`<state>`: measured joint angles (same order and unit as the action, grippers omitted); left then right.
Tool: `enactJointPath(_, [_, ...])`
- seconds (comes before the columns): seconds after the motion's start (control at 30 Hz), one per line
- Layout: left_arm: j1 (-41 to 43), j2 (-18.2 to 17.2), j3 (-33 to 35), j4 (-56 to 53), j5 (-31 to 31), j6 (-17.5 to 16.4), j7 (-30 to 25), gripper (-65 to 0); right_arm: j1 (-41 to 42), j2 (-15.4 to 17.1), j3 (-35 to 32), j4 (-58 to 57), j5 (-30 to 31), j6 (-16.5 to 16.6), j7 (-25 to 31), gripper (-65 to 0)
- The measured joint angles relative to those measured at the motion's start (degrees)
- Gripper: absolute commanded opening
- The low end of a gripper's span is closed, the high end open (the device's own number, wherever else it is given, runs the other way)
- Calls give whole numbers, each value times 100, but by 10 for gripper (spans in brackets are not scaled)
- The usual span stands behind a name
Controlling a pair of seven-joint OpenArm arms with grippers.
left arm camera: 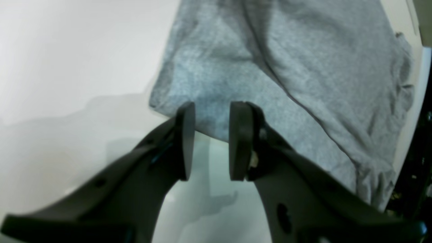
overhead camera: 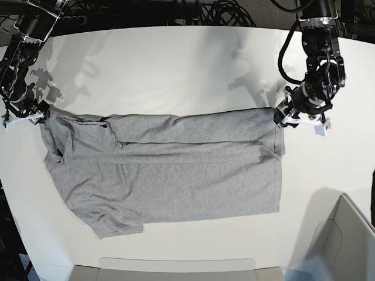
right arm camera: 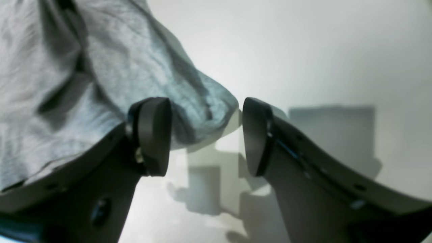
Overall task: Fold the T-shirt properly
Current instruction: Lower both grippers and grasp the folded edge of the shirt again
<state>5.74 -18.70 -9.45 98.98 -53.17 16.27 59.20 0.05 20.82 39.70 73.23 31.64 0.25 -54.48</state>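
The T-shirt (overhead camera: 176, 170) lies spread across the middle of the white table (overhead camera: 176, 64), long axis running side to side, its far long edge already turned over toward the near side as a band, so one lengthwise fold looks made and the garment reads as partly folded; no lettering shows, so the print is presumably face down or tucked inside. The left gripper (left arm camera: 212, 141) sits at the shirt's far corner toward the table's right edge in the base view; its jaws stand apart with a clear gap, the cloth edge lying just beyond the pads (left arm camera: 240, 141) and nothing pinched between them. The right gripper (right arm camera: 206, 135) is at the opposite far corner, near the table's left edge, jaws spread wide, with a rounded lump of fabric reaching into the gap and close to one pad (right arm camera: 153, 135), yet not clamped. So both are released and poised at the two far corners of the folded band. I judge the step in hand to be the grasp for a second lengthwise fold. The next move would call for each gripper to ease forward and down until a pad slips under the cloth, close on every layer of the band at once, then lift together and carry that edge evenly toward the near edge, keeping the cloth taut between them so the soft, wrinkly fabric does not sag or bunch.
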Motion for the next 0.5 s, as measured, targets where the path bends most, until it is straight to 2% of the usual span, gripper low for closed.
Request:
enactJointPath(0.17, [52, 87, -61, -70, -46, -22, -118, -416, 9, 72, 9, -15, -11, -4, 9, -317])
enactJointPath(0.3, [98, 369, -575, -588, -42, 4, -101, -415, 7, 74, 9, -15, -11, -4, 7, -317])
enactJointPath(0.5, [63, 337, -704, -922, -66, -59, -131, -415, -7, 90, 9, -39, -11, -4, 9, -317])
